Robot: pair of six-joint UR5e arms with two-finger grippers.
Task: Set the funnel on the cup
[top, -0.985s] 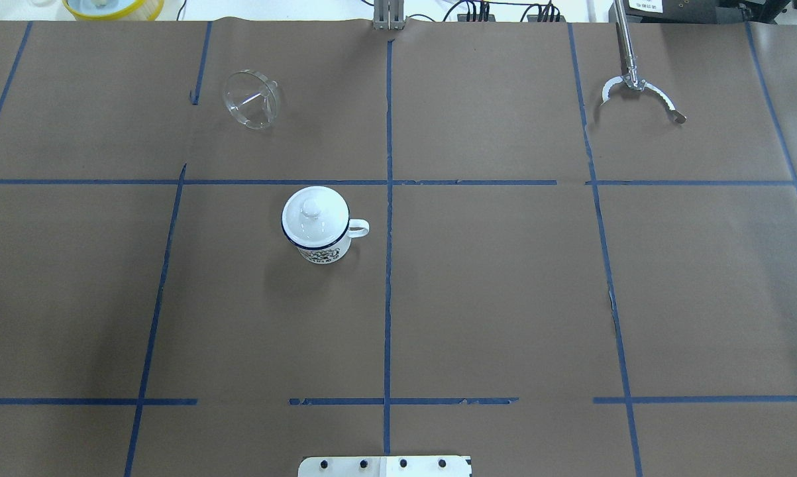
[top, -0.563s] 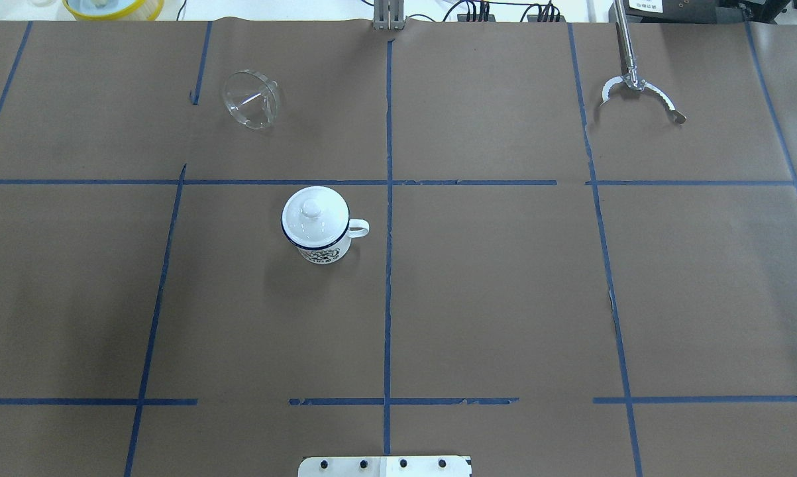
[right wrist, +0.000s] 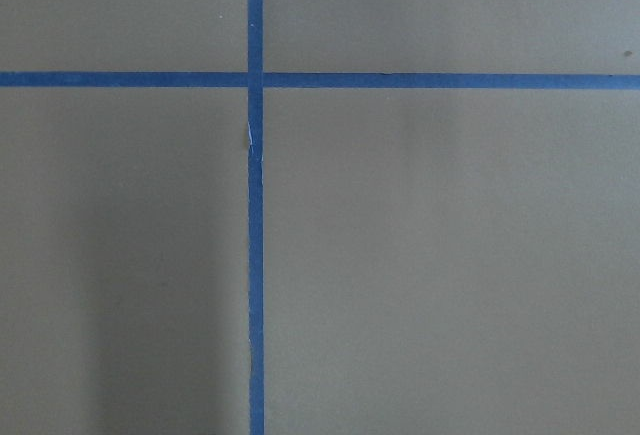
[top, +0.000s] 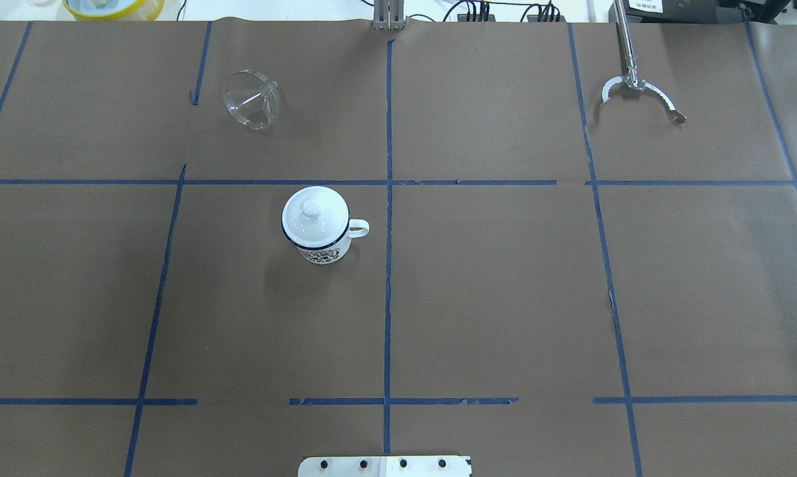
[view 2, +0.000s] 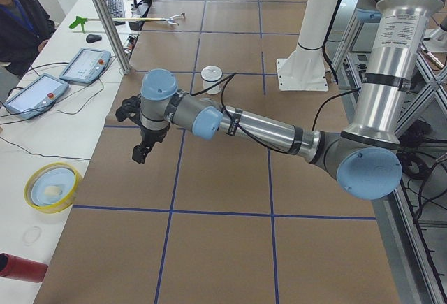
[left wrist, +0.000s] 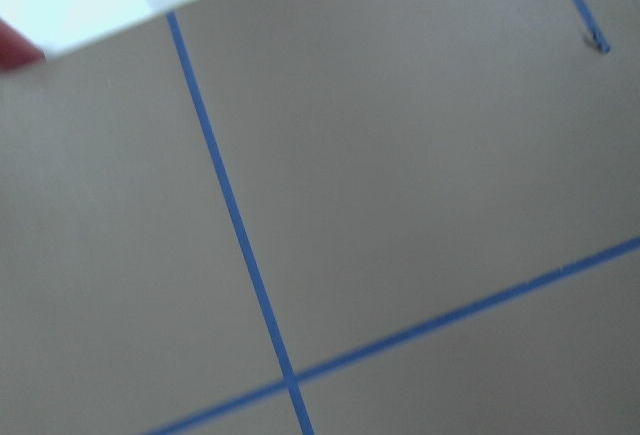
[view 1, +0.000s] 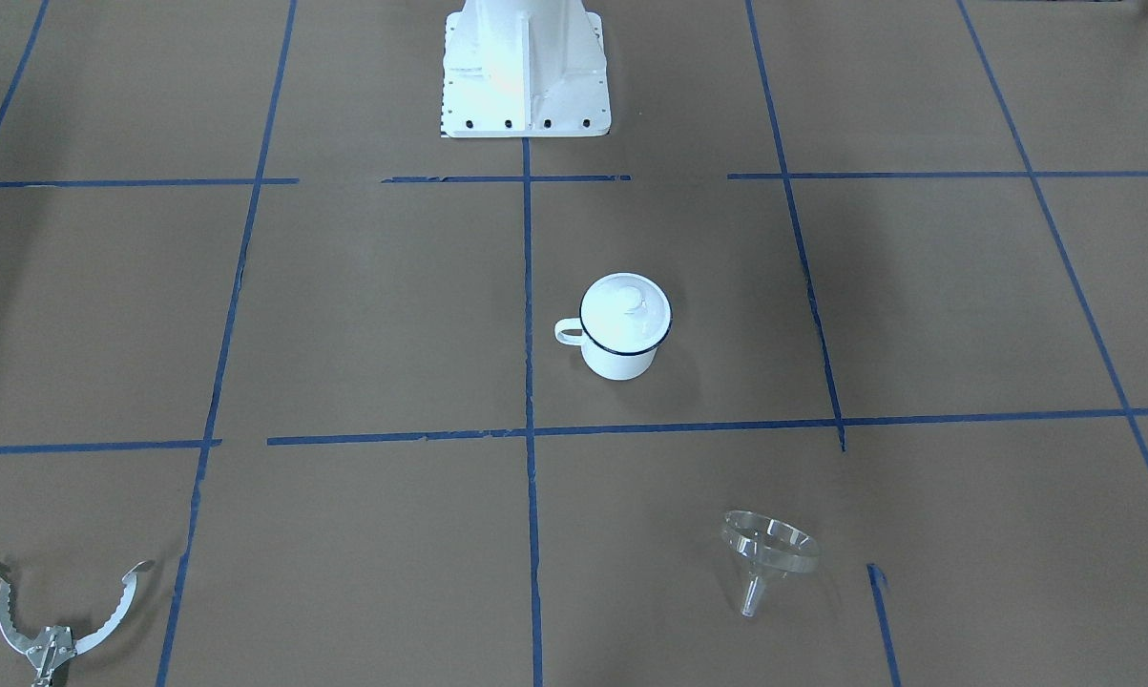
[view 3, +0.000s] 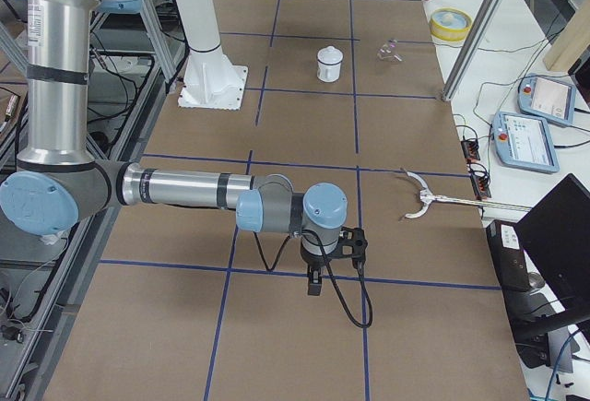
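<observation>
Left end effector [view 2: 142, 152] and right end effector [view 3: 314, 283]: open and empty; funnel [top: 250, 99] lies well apart from the cup [top: 316, 225].

The clear plastic funnel [top: 250, 99], with a wide round cone and a short spout, lies tipped on its side on the brown papered surface [top: 504, 298]. Its mouth is turned toward the robot and its spout points away. Well apart from it, nearer the robot and across a blue tape line [top: 272, 181], the white enamel mug [top: 320, 253] with a dark blue rim stands upright. Its loop handle points toward the robot's right, and a white knobbed lid [top: 312, 213] is seated on it.
</observation>
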